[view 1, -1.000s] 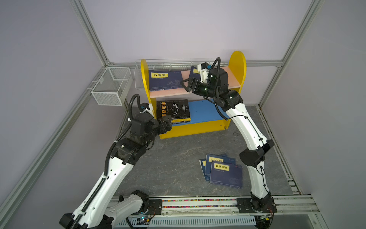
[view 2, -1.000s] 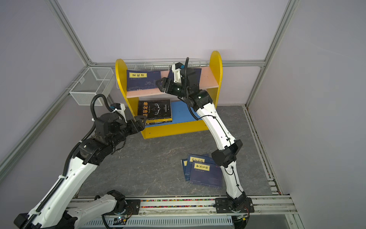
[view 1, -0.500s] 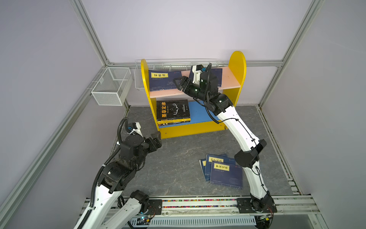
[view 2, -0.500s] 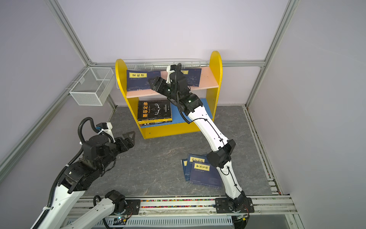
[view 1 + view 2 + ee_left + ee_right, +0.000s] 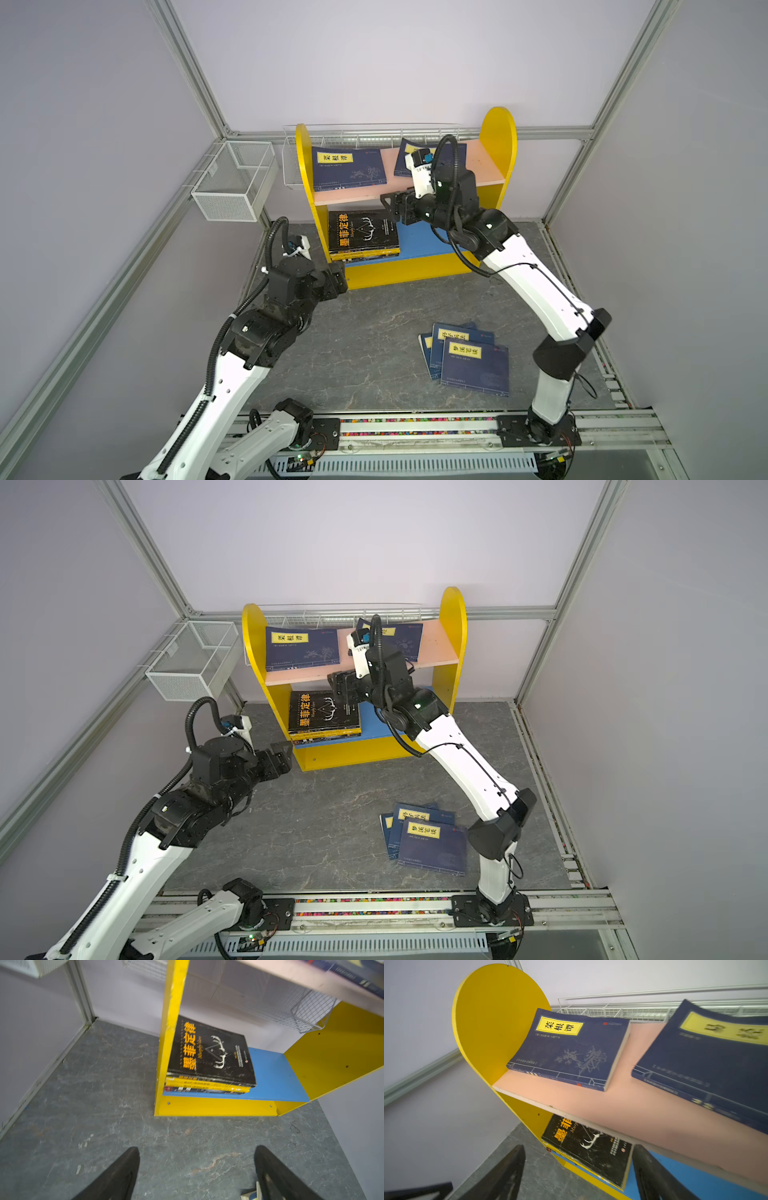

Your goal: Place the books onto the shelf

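Left gripper (image 5: pixel 196 1148) and right gripper (image 5: pixel 578 1146) both spread, empty. On the shelf (image 5: pixel 496 137), two navy books (image 5: pixel 348 166) on the pink board (image 5: pixel 484 166), a black-topped stack (image 5: pixel 363 235) at the left end of the blue board (image 5: pixel 419 241); three loose books (image 5: pixel 469 357) toward the front right corner of the floor (image 5: pixel 374 332)

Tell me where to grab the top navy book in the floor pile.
Probably its right edge, coming in low from the right: the top navy book lies flat, fanned over two others that stick out left and behind, so that edge is unobstructed for a finger to slip under.

Robot lab — aluminium frame (image 5: pixel 198 83), blank walls (image 5: pixel 395 58)
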Available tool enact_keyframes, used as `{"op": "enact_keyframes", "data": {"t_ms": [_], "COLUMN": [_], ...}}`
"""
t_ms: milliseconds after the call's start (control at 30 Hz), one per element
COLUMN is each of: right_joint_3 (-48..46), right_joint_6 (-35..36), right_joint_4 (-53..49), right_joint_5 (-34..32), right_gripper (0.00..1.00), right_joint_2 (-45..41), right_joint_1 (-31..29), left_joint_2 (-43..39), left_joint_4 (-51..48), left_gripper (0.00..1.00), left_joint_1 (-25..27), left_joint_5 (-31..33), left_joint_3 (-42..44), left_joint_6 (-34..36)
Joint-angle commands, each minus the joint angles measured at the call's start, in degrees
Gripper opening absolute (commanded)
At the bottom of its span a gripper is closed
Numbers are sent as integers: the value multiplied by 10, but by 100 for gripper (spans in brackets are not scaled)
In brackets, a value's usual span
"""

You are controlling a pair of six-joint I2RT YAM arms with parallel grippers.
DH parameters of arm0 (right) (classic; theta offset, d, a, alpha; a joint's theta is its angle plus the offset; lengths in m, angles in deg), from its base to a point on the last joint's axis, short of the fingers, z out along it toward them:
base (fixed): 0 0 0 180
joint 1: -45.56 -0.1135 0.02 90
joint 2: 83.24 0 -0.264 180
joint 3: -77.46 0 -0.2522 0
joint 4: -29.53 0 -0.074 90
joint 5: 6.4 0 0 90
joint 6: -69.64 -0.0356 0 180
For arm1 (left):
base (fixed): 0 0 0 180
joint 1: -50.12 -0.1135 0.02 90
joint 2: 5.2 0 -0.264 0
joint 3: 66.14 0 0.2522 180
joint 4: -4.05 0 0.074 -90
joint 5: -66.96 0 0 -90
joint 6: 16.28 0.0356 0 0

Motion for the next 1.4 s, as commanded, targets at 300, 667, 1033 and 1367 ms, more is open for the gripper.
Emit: {"op": "enact_keyframes", "data": {"t_ms": [300,667,1033,1367], "right_joint_3": [-215,-317,-331,-332], "right_joint_6": [9,-24,-11,-20], "right_joint_4": [28,16,3,-2], "right_joint_5": [-38,-35,-43,-28], "right_gripper": [85,85,86,86], "right_joint_2": [-172,-232,-253,-250], "right_joint_1": [34,49,64,71], "left_joint_2": [318,597,603,651], "left_joint_4": [8,-75,-52,-131], "left_gripper": [85,88,92,99], "left_joint_1": [9,-20,-22,-13], "left_joint_5": [3,90,305,452], "left_joint_3": [-442,-784,-725,-747], "left_joint_6": [135,72,71,43]}}
